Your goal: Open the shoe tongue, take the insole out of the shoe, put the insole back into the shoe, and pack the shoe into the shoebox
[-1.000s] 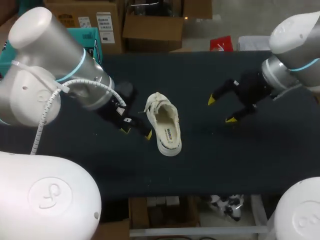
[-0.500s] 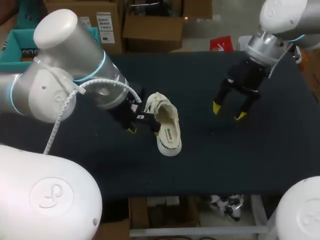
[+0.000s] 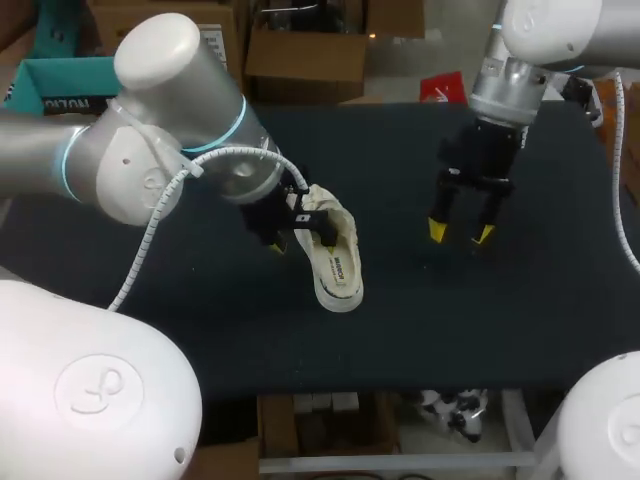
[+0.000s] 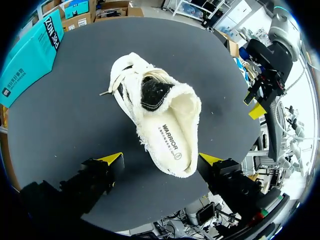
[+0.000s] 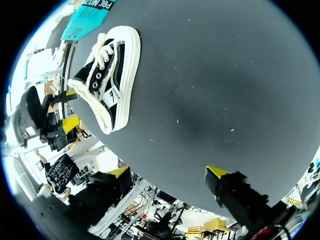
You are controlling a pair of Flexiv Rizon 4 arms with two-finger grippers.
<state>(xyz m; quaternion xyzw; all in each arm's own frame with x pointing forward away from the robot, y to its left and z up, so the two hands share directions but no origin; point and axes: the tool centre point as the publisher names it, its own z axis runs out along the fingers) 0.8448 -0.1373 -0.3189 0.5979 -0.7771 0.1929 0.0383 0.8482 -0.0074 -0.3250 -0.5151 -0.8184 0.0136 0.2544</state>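
left arm (image 3: 170, 150) has swung in from the side over the last second; left gripper (image 4: 160, 159) now hangs over the shoe (image 4: 159, 117), fingers (image 4: 111, 159) spread wide, heel end between them, no contact I can see; nothing gripped. right arm (image 3: 520, 60) has come in from the right edge and turned tips-down; right gripper (image 3: 460, 232) also released, hovering over bare table (image 3: 400, 330), well apart from the shoe. shoe hasn't shifted; sits sole-down mid-table, heel toward the robot, laces loose. insole (image 4: 169, 142) seated inside; dark tongue (image 4: 154, 93) looks not yet pulled open. teal box (image 3: 60, 85) by the table's far left corner, presumably the shoebox. my read: this is the approach for step one; left lining up on the shoe, right probably there to assist; whole task ahead
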